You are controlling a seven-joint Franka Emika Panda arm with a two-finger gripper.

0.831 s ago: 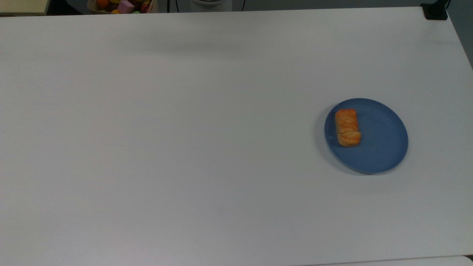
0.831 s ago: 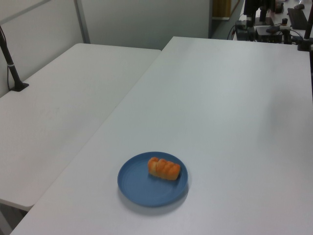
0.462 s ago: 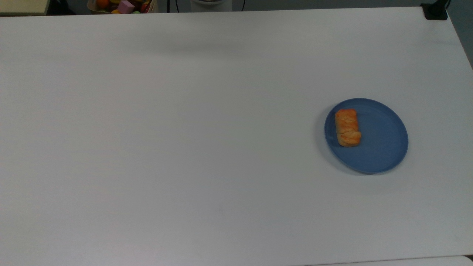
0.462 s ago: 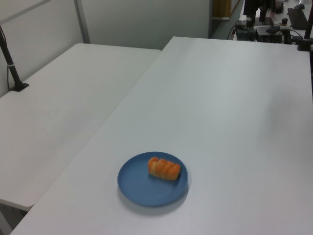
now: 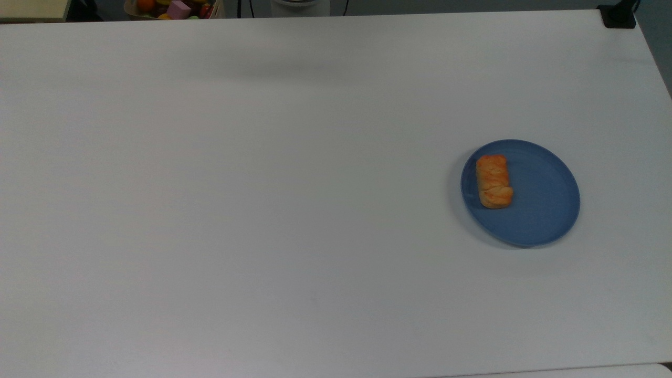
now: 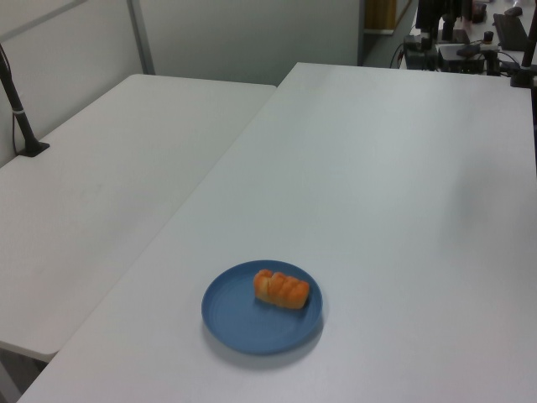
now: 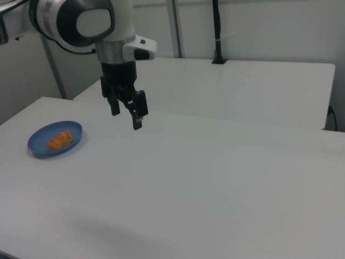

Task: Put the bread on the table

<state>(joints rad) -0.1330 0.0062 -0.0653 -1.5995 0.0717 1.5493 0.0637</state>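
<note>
Bread (image 5: 493, 181) lies near the blue plate's (image 5: 546, 210) rim on the desk (image 5: 262, 210). Gripper (image 7: 125, 112) hangs well apart, jaws spread, empty. A hard pinch could crush the flaky roll or drag the plate.

a round blue plate (image 5: 546, 210) and a box of colourful toys (image 5: 176, 8).

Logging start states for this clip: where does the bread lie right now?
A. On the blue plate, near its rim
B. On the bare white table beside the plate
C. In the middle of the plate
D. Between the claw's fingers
A: the bread rests on the blue plate, close to its rim on the top view's left, while the open claw hangs apart from it, holding nothing.
</note>
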